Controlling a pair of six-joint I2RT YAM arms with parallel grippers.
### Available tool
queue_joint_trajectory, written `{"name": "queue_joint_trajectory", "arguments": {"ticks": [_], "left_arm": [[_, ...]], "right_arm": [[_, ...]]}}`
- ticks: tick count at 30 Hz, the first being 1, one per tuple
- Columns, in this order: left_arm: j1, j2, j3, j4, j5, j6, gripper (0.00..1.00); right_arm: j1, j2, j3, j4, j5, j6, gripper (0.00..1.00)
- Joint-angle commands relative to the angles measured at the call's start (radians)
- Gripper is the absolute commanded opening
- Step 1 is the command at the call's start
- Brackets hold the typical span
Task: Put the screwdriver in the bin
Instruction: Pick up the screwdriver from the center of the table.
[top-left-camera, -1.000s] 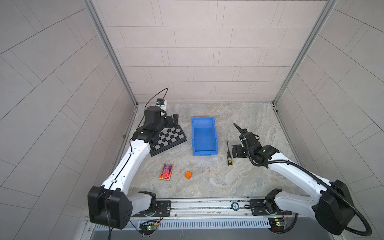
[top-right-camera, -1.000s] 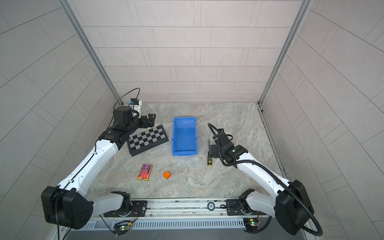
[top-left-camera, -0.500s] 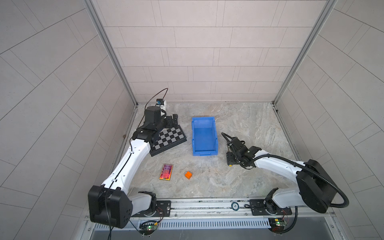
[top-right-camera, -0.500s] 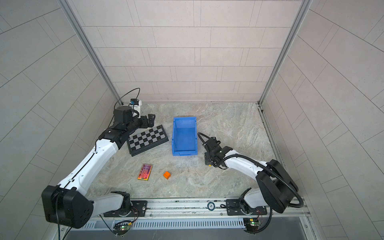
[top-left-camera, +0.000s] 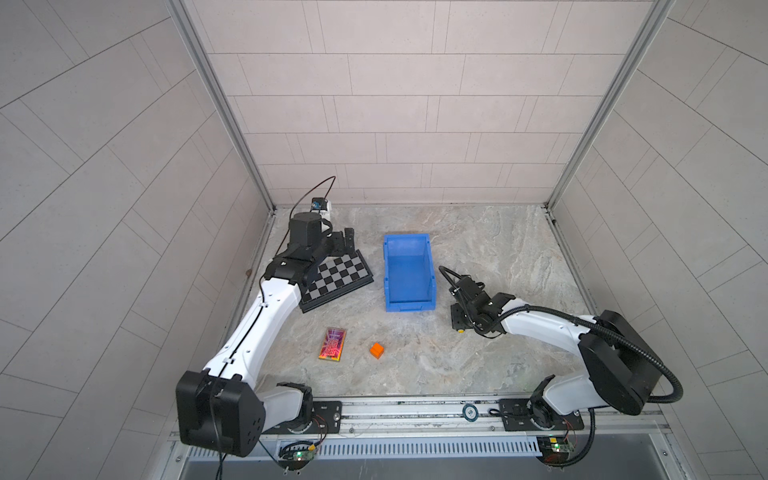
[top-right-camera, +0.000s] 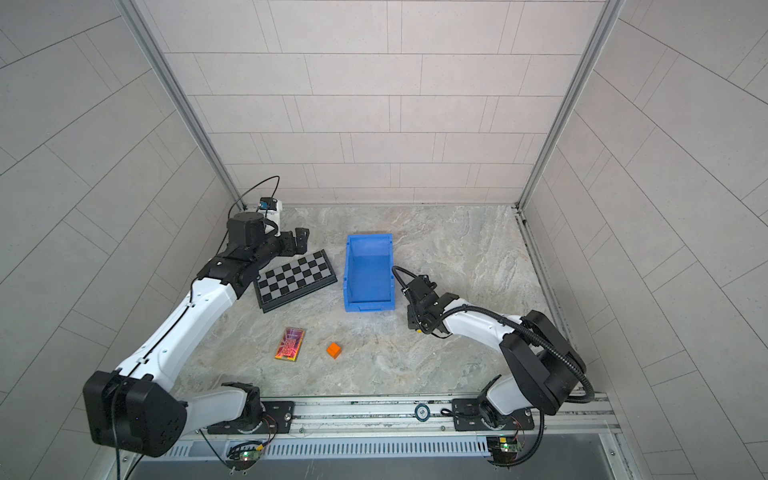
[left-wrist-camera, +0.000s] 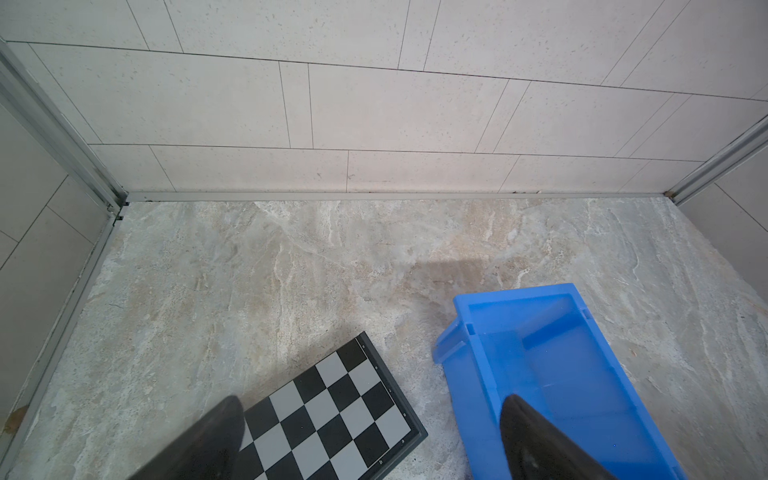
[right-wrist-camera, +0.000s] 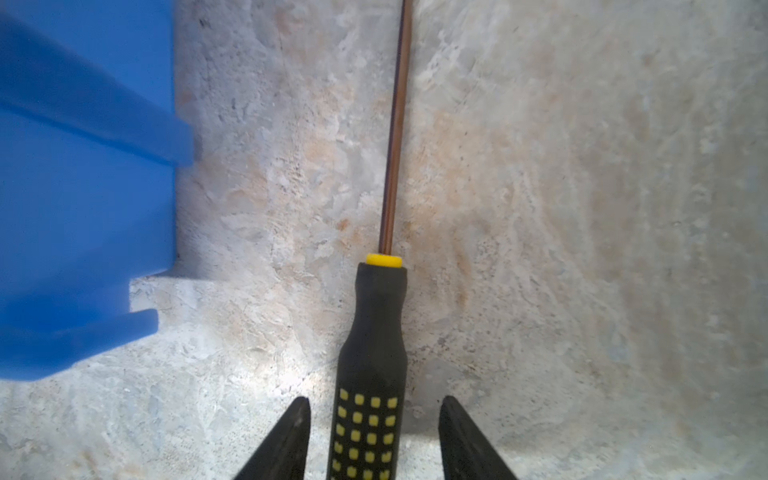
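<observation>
The screwdriver (right-wrist-camera: 372, 353) lies flat on the marble floor just right of the blue bin (top-left-camera: 387, 274), its thin shaft pointing along the bin's side wall (right-wrist-camera: 83, 187). In both top views only its yellow end cap (top-left-camera: 460, 331) peeks out under the right arm. My right gripper (right-wrist-camera: 374, 401) is down over the dotted black handle, one finger on each side, a gap of floor showing on both sides, so it stands open. My left gripper (left-wrist-camera: 372, 400) hovers open over the chessboard's back end (top-left-camera: 345, 241), holding nothing. The bin's inside looks bare.
A black-and-white chessboard (top-left-camera: 336, 276) lies left of the bin, under the left arm. A shiny red card (top-left-camera: 332, 343) and a small orange cube (top-left-camera: 377, 350) lie on the front floor. Tiled walls close in three sides.
My right arm has swung in and down onto the screwdriver handle, and its jaws have narrowed around it. The left arm, bin and other objects have not moved.
</observation>
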Motion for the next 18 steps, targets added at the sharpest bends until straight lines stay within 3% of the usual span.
{"name": "queue_joint_trajectory", "arguments": {"ticks": [1, 18], "left_arm": [[0.001, -0.017, 0.017, 0.001, -0.016, 0.014, 0.99], [0.001, -0.022, 0.019, -0.002, -0.022, 0.013, 0.99]], "right_arm": [[0.008, 0.006, -0.005, 0.012, 0.021, 0.029, 0.49], [0.012, 0.061, 0.0, 0.026, 0.036, 0.037, 0.35]]}}
